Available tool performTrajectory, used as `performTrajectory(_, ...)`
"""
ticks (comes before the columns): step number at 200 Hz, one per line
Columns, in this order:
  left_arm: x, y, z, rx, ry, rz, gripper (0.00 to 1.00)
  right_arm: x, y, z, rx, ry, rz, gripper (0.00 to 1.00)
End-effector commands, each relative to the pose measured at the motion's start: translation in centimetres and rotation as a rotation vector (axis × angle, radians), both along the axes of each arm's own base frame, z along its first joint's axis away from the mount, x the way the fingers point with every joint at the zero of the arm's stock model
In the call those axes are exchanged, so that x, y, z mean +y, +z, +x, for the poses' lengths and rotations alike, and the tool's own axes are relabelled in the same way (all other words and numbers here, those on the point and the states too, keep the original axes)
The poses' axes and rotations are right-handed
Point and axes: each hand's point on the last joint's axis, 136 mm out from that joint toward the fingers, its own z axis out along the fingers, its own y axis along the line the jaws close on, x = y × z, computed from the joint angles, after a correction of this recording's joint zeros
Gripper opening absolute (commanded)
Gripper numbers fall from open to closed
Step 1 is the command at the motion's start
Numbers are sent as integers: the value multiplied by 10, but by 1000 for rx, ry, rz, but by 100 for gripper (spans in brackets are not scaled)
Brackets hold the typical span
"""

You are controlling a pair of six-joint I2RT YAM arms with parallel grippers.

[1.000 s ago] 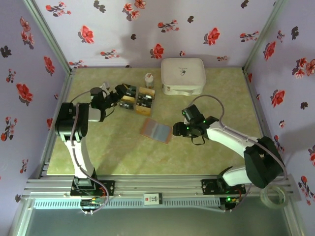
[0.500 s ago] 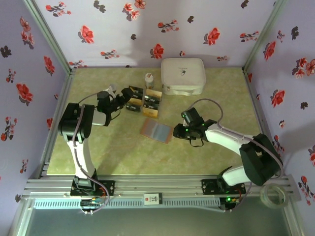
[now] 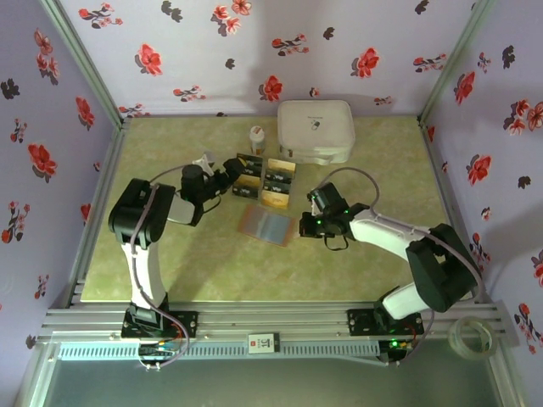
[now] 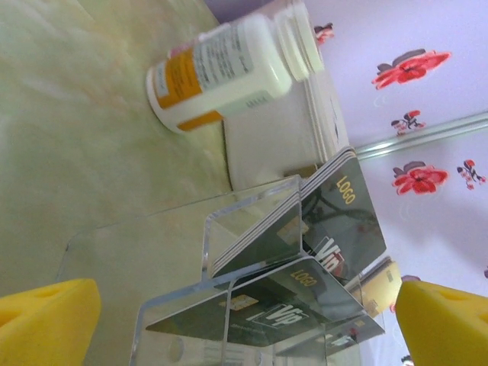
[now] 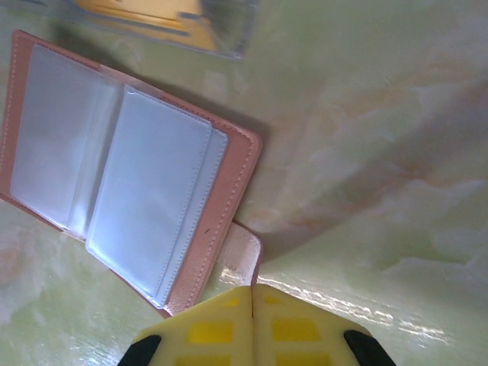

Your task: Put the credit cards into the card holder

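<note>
On the table (image 3: 195,263) the holder (image 3: 267,225) lies open and flat, just in front of the cards (image 3: 265,178) standing in a clear rack (image 4: 229,252). My left gripper (image 3: 226,175) is wide open and empty beside that rack. My right gripper (image 5: 253,293) is closed, tips at the holder's edge.

Matt reddish-brown leather-like holder (image 5: 242,160) with stitched rim and clear glossy plastic sleeves, glossy plastic cards (image 4: 339,229) in a smooth clear acrylic stand (image 4: 252,217), smooth white plastic bottle (image 4: 229,61) with paper-like label, glossy marbled table (image 5: 381,114), matt yellow foam-like pads (image 4: 46,320)
</note>
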Motion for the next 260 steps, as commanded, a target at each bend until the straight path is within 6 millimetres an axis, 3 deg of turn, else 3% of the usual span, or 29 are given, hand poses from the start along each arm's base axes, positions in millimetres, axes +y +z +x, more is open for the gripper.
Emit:
performTrajectory(1,-4,24,-8,-63,7,-37,100,9,9,2,-26,90,9,0)
performTrajectory(32,6,30,-17,-67,33,-30,100,9,12,-8,-25,179,-1,0)
performTrajectory(99,39,45,-25,-56,148,50,100,-10,17,-37,-15,289,-65,0)
performTrajectory(143,48,56,-37,-28,160,134,100,-28,18,-28,-37,229,-152,0)
performTrajectory(146,48,58,-38,-28,159,139,100,-29,18,-27,-37,223,-153,3)
performTrajectory(159,51,61,-45,-8,156,173,100,-32,17,-21,-36,204,-159,30)
performTrajectory(172,51,64,-53,9,145,228,100,-33,18,-17,-32,198,-165,43)
performTrajectory(218,63,62,-86,119,120,431,100,-28,62,8,-112,128,-139,56)
performTrajectory(260,84,48,-110,216,153,520,100,-10,103,53,-255,96,-170,62)
